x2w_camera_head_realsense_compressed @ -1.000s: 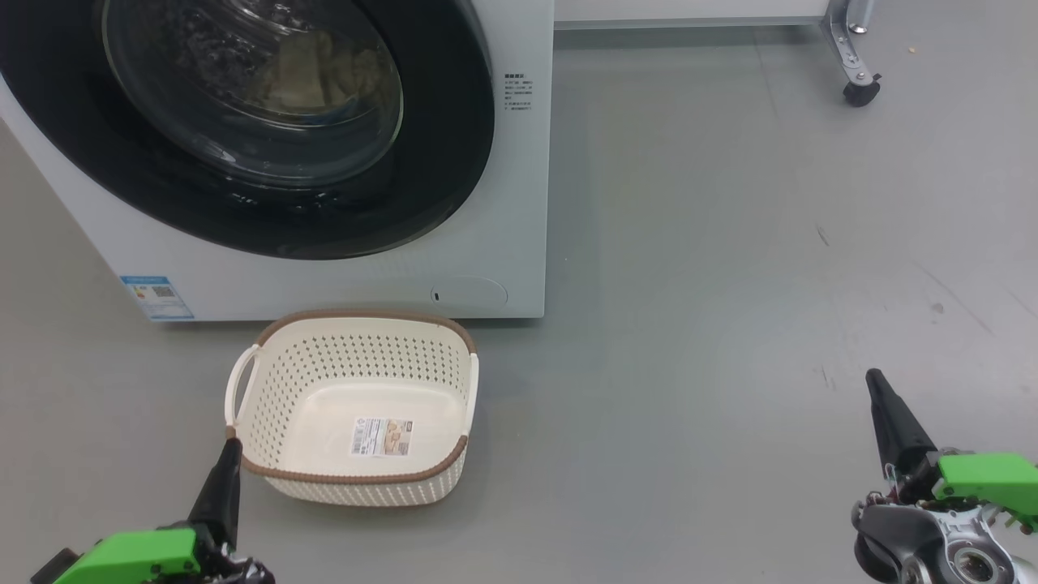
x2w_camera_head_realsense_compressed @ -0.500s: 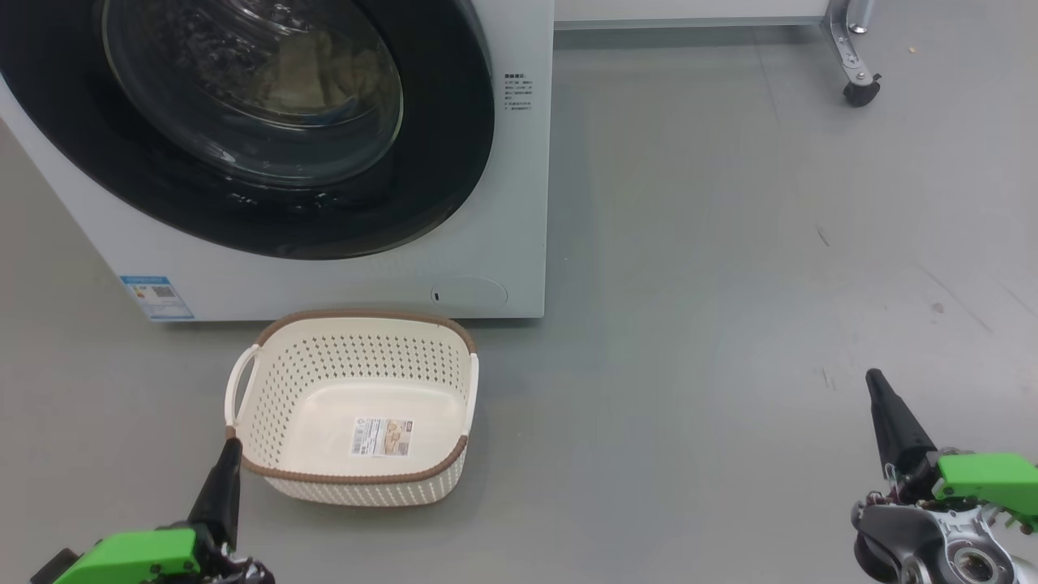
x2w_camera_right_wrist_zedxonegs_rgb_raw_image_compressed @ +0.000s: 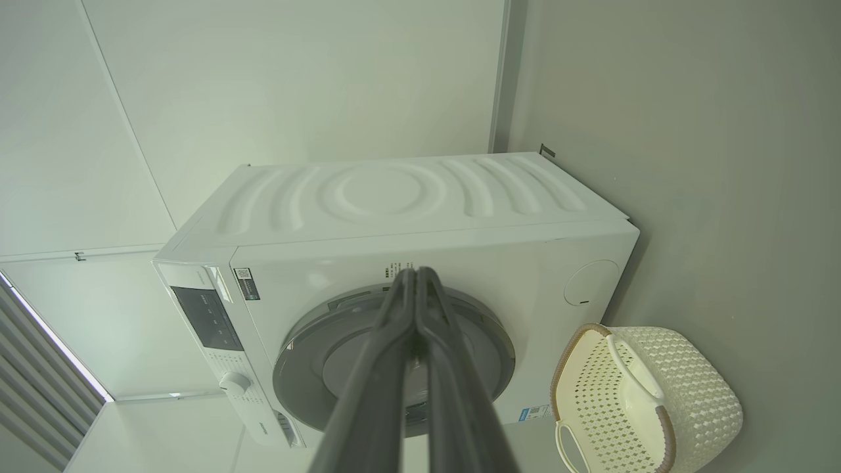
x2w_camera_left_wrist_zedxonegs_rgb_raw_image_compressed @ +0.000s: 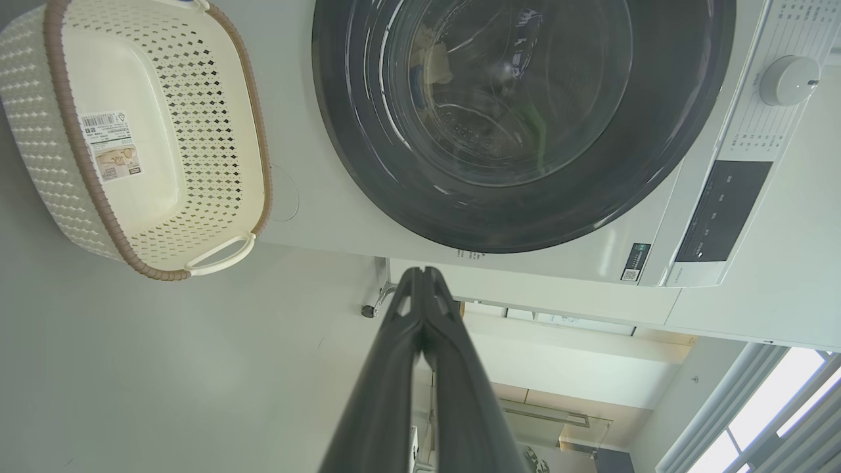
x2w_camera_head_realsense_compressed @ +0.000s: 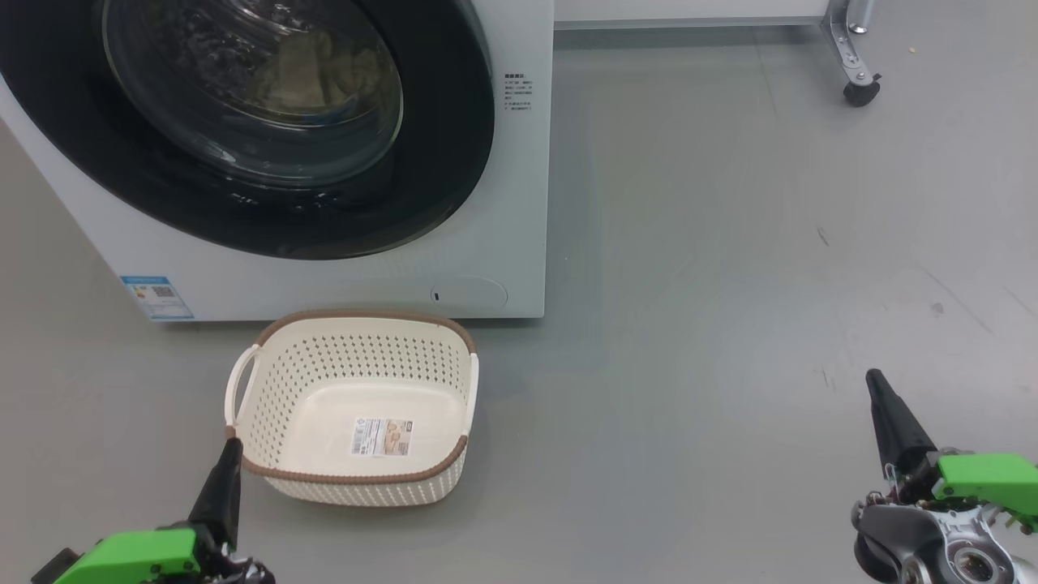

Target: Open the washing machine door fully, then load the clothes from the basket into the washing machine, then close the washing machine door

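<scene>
Now left hand and right hand, both closed on nothing, flank the cream perforated plastic basket.

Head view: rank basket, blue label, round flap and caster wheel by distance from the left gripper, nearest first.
1. The basket, right beside the left gripper, just to its right.
2. The blue label, at the lower left corner of the washing machine.
3. The round flap, at the machine's lower right corner.
4. The caster wheel, far off at the upper right.
</scene>
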Available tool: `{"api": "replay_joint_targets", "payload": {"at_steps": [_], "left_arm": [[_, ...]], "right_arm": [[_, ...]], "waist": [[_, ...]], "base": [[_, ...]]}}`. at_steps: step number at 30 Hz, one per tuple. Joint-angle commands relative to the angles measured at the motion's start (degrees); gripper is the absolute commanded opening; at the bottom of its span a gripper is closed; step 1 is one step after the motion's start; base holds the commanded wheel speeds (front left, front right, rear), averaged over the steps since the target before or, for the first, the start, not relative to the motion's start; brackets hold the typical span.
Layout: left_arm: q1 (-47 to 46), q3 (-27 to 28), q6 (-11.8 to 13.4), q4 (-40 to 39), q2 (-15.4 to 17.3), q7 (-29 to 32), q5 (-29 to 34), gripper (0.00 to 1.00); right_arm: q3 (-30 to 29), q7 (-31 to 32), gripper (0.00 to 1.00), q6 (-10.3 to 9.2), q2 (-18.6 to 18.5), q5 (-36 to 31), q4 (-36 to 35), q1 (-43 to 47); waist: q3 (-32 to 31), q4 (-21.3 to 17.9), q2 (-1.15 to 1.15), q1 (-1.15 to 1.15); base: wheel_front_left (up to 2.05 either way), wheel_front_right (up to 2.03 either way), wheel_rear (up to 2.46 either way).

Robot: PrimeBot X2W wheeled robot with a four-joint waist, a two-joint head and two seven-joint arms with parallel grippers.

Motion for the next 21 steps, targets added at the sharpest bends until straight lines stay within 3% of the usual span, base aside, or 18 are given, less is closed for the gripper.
{"api": "replay_joint_targets", "payload": {"at_steps": [1, 21], "left_arm": [[-2.8, 2.3, 0.0, -2.1, 0.6, 0.4, 0.1, 0.00], [-2.8, 2.5, 0.0, -2.1, 0.4, 0.5, 0.3, 0.00]], "right_arm": [[1.2, 0.3, 0.00, -0.14, -1.3, 0.4, -2.1, -3.2], [1.2, 0.3, 0.00, -0.14, -1.3, 0.4, -2.1, -3.2]], "waist": [[0.0, 0.0, 0.00, 0.00], [0.0, 0.0, 0.00, 0.00]], "base": [[0.00, 0.00, 0.00], [0.00, 0.00, 0.00]]}}
